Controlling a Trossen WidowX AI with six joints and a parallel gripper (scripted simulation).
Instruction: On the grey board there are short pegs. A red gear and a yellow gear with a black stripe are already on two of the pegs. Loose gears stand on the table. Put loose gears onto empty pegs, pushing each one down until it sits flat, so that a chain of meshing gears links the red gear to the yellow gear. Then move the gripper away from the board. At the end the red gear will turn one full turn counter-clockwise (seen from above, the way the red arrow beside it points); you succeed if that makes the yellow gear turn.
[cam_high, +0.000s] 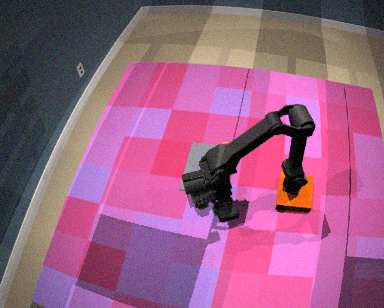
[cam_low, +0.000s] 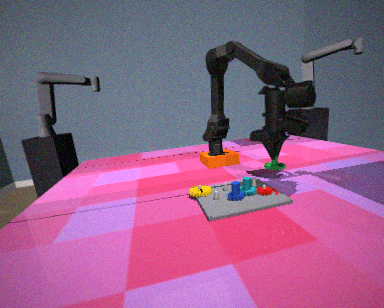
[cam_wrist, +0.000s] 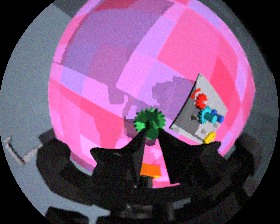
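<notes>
Hand (cam_high: 226, 210) (cam_low: 274, 158) (cam_wrist: 151, 130) clenched on the green gear (cam_low: 275, 165) (cam_wrist: 151, 118), gripping by the upright stem, so teeth and underside stay free for meshing and seating. Off the board's (cam_high: 199, 150) (cam_low: 240, 209) (cam_wrist: 187, 118) red-gear side, low over the worktop (cam_high: 145, 187) (cam_low: 175, 250) (cam_wrist: 192, 35); looks just lifted, exact clearance hard to tell. On the board: teal gear (cam_low: 247, 186) (cam_wrist: 206, 116) beside the red gear (cam_low: 264, 190) (cam_wrist: 201, 101), blue gear (cam_low: 235, 192) (cam_wrist: 221, 119) next along, apparently placed to carry the turn towards the yellow gear (cam_high: 225, 143) (cam_low: 200, 191) (cam_wrist: 209, 137). Bare peg (cam_low: 216, 195) between blue and yellow, probably the missing link. Next: raise enough to clear the stems, centre over that peg, push flat. Main risk: teeth landing on neighbours' teeth and leaving it tilted.
</notes>
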